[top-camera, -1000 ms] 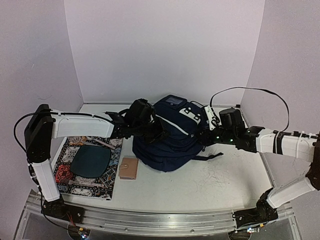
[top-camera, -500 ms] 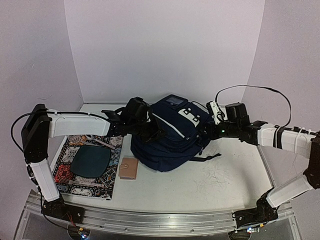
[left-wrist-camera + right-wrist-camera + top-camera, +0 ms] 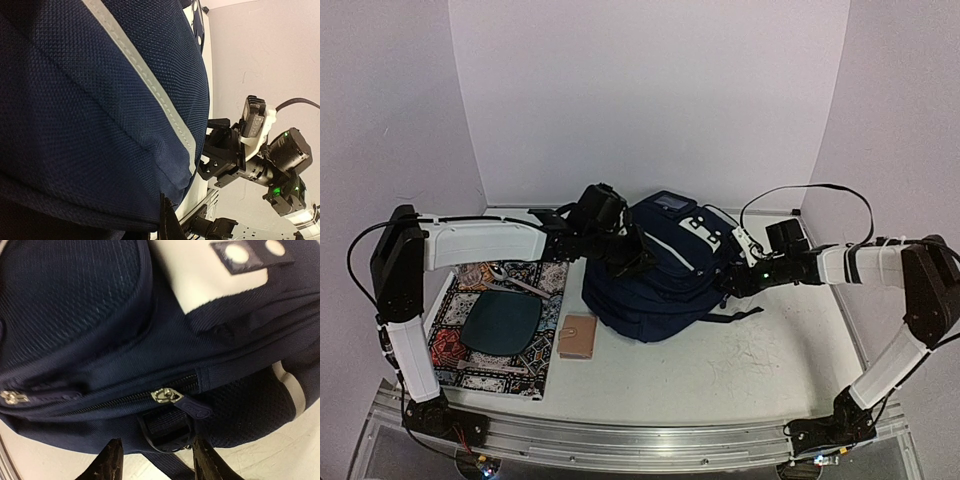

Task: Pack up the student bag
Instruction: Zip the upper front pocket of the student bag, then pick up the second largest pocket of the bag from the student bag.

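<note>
The student bag (image 3: 660,270), navy with light-grey stripes and white buckle patches, lies in the middle of the table. My left gripper (image 3: 632,262) is on its upper left side. In the left wrist view the bag's fabric (image 3: 90,110) fills the left and middle of the frame and puckers at one dark fingertip (image 3: 168,220), which looks shut on a fold. My right gripper (image 3: 732,282) is at the bag's right side. It is open (image 3: 157,465), with a black strap loop (image 3: 167,429) between its fingers. A silver zipper pull (image 3: 167,396) lies just beyond, on a shut zipper.
At the left a patterned cloth mat lies flat, with a dark teal oval dish (image 3: 502,322) and a metal spoon (image 3: 512,280) on it. A small brown wallet or notebook sits beside the bag. White walls enclose the back and sides.
</note>
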